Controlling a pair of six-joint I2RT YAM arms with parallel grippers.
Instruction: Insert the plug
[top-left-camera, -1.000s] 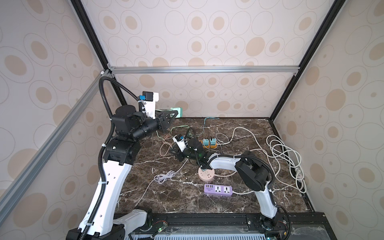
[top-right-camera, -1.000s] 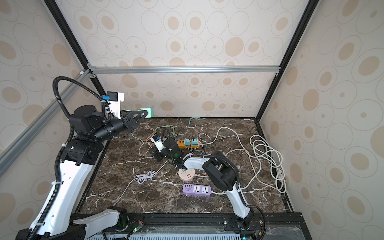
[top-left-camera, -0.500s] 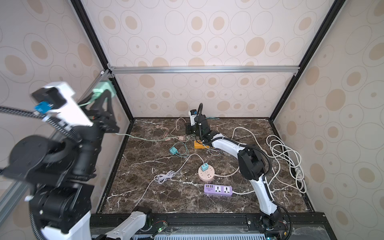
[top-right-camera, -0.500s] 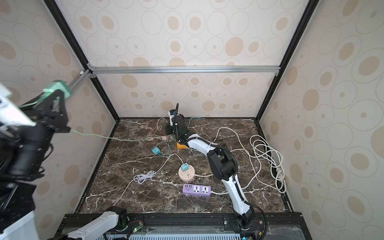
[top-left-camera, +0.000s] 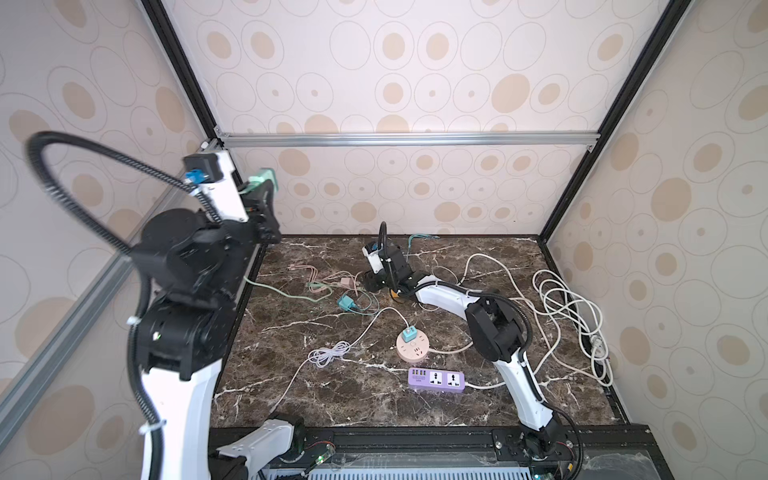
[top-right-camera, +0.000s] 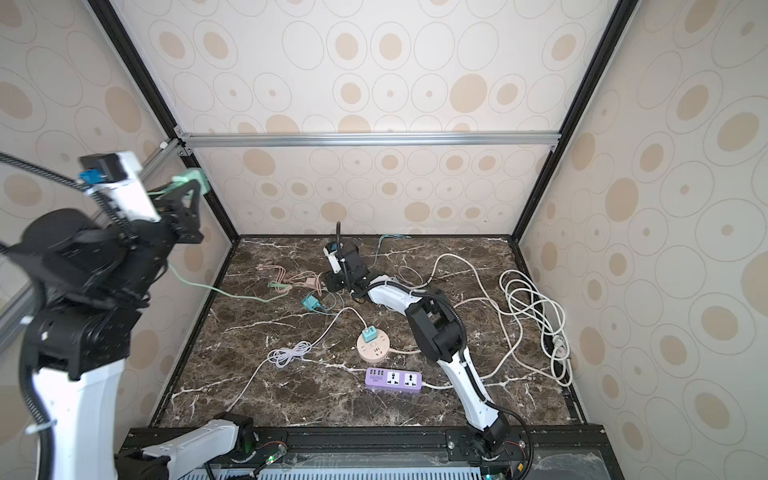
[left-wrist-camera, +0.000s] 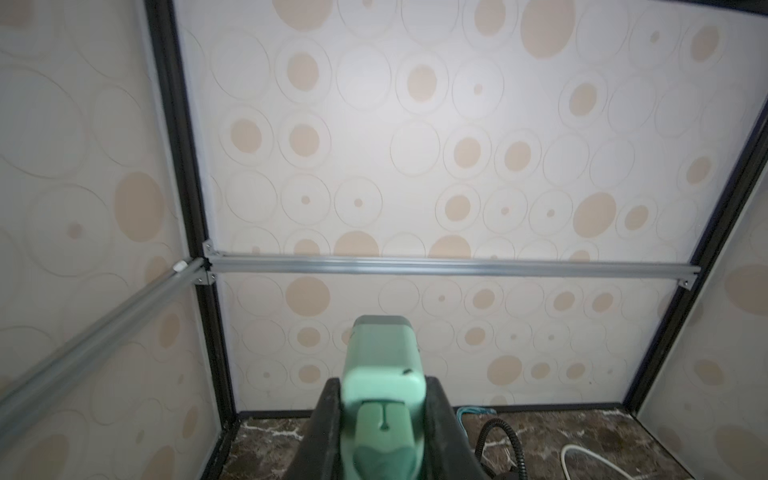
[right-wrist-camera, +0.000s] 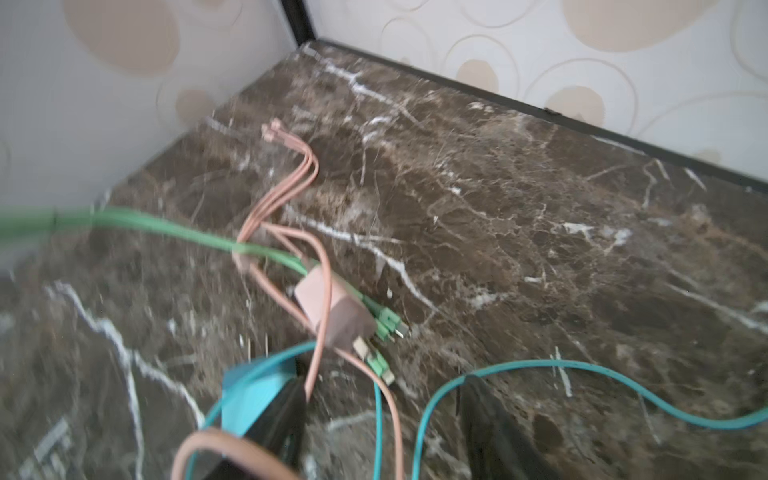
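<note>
Brown marble tabletop (top-left-camera: 374, 407), boxed in by cream wallpaper printed with beige circles and littered with loose cables. High beside the rear left corner post, well above the surface, hangs the left gripper (top-left-camera: 262, 190); this is somewhat higher than 1 second ago, when it was already high above the table. Its 2 black fingers (left-wrist-camera: 326, 419) pinch a mint-green plug (left-wrist-camera: 384, 374). The plug's green cable (top-left-camera: 286, 294) trails down and runs across the marble into a knot of pink cables (top-left-camera: 332, 279).

Low at the back of the table, over that knot, sits the right gripper (top-left-camera: 369, 286). Its fingers are spread, with only cable strands between them, gripping nothing. This is a shift from mid-table 1 second ago, beside the round pink socket (top-left-camera: 412, 351). That socket carries a teal adapter (top-left-camera: 409, 333), mostly hidden by the right arm 1 second ago. A second teal adapter (top-left-camera: 344, 303) lies loose near the right gripper. A purple power strip (top-left-camera: 436, 379) lies unused near the front.

Judging from this, 1 insertion looks finished. The mint-green plug is well apart from both sockets and needs to come down, and its tangled cable could drag.
</note>
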